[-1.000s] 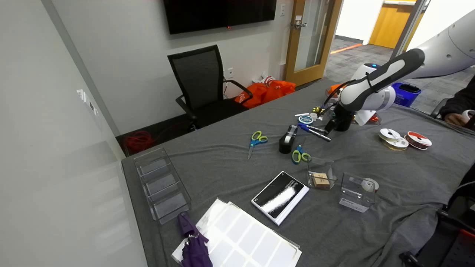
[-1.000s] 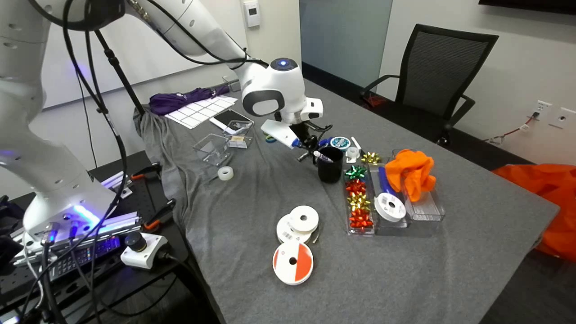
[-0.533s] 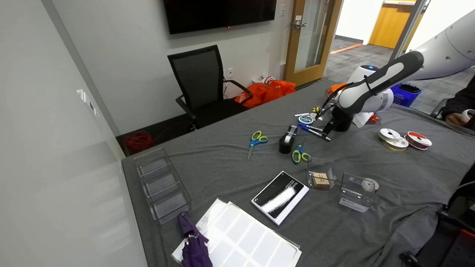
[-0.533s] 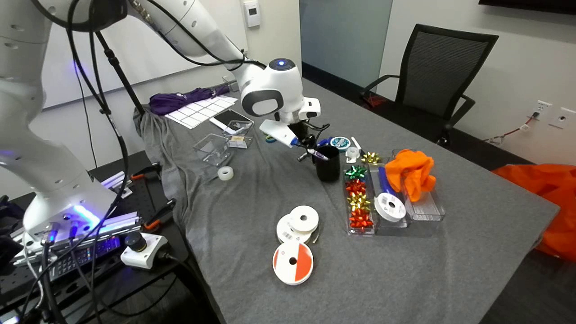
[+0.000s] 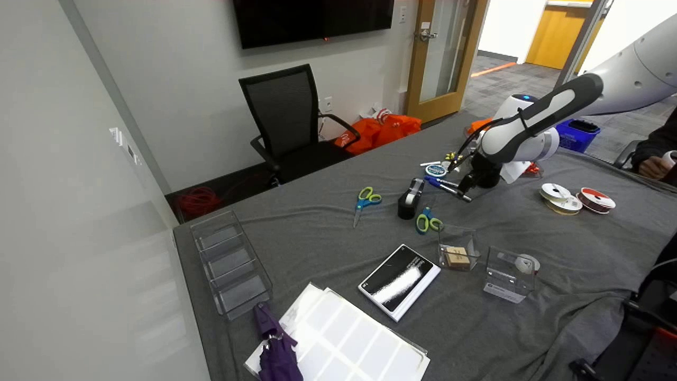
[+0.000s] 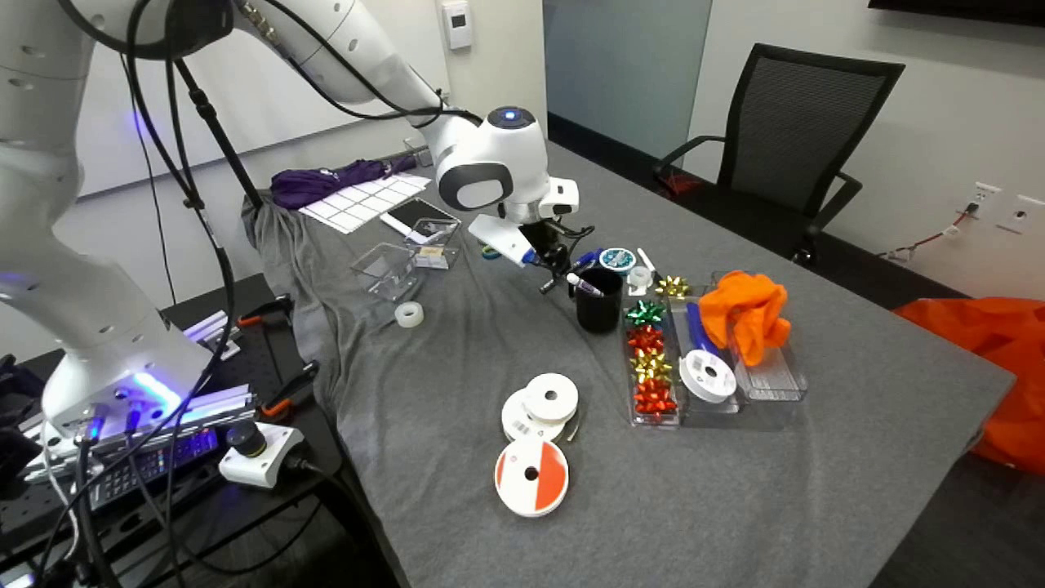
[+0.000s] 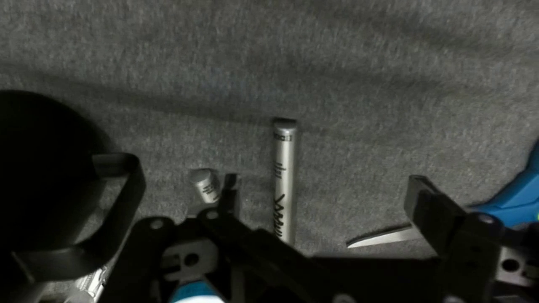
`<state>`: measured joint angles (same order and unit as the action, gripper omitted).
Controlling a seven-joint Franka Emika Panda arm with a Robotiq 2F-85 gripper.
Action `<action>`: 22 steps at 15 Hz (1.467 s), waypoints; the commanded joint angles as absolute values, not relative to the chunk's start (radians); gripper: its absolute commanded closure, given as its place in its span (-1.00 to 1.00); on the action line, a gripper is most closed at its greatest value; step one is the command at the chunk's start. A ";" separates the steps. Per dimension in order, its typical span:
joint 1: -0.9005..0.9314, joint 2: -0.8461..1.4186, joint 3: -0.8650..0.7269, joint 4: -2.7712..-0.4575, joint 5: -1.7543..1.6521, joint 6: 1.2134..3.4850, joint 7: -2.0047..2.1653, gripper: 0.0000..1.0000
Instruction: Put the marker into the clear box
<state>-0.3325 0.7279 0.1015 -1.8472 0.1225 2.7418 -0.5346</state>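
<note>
A silver marker (image 7: 285, 181) lies on the grey cloth between the spread fingers of my open gripper (image 7: 324, 189) in the wrist view, nearer the left finger; its lower part is hidden behind the gripper. A second marker's end (image 7: 205, 184) shows just outside the left finger. In an exterior view both lie side by side with blue caps, the longer-showing marker (image 5: 449, 190) partly behind the gripper (image 5: 464, 185). Several clear boxes stand around: a divided one (image 5: 230, 264), one holding a wooden block (image 5: 459, 248), and one with a white label (image 5: 510, 272).
A black mug (image 6: 598, 306) with a marker in it stands close beside the gripper (image 6: 558, 268); its handle (image 7: 126, 202) is near the left finger. Scissors (image 7: 383, 236) lie under the right finger. A tape dispenser (image 5: 410, 200) and ribbon spools (image 5: 561, 200) are nearby.
My gripper has shifted slightly to the left in both exterior views. The black mug and its marker moved a little left, then back. The markers on the cloth have not visibly moved.
</note>
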 commanded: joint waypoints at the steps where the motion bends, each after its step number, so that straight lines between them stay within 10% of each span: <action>1: -0.365 0.718 0.131 -1.865 0.117 2.737 -0.527 -1.00; 22: -0.365 0.814 0.158 -1.822 0.105 2.869 -0.490 -1.00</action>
<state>-0.3519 0.7815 0.1429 -1.8399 0.1228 2.8245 -0.5135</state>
